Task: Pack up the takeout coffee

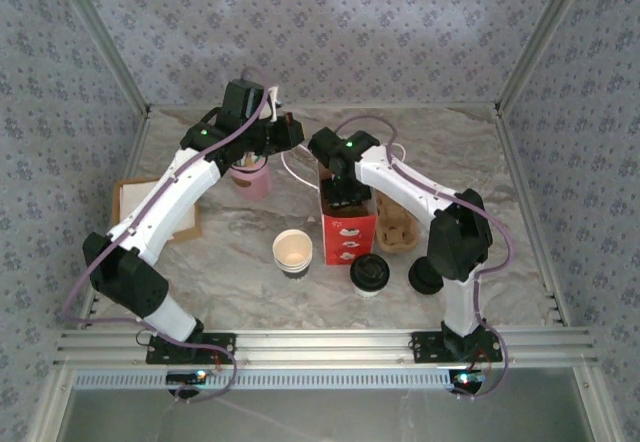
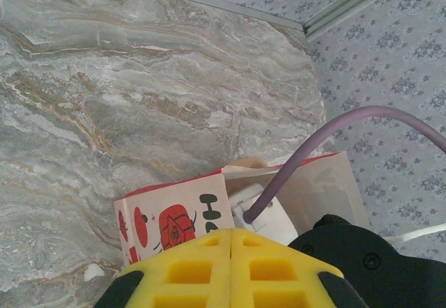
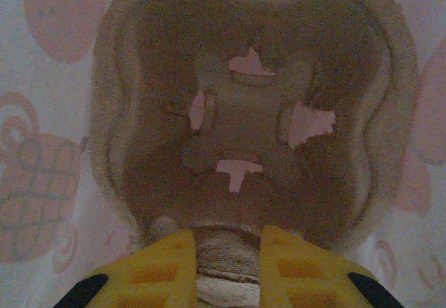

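Note:
The takeout coffee (image 1: 369,274), a small white cup with a black lid, stands on the table in front of the red-and-white paper bag (image 1: 348,230). My right gripper (image 3: 228,237) is down inside the bag, part open at the rim of a brown pulp cup carrier (image 3: 244,134) that lies on the bag's floor. My left gripper (image 2: 231,230) hovers behind and left of the bag (image 2: 167,224) with its yellow fingers pressed together. A thin white strap (image 1: 298,172) runs from under it to the bag. Whether the pads pinch that strap is hidden.
A lidless stack of white cups (image 1: 293,252) stands left of the coffee, and a loose black lid lies right of it. More brown carriers (image 1: 397,224) sit against the bag's right side. A pink cup (image 1: 252,180) and a flat cardboard piece (image 1: 135,207) are at the left.

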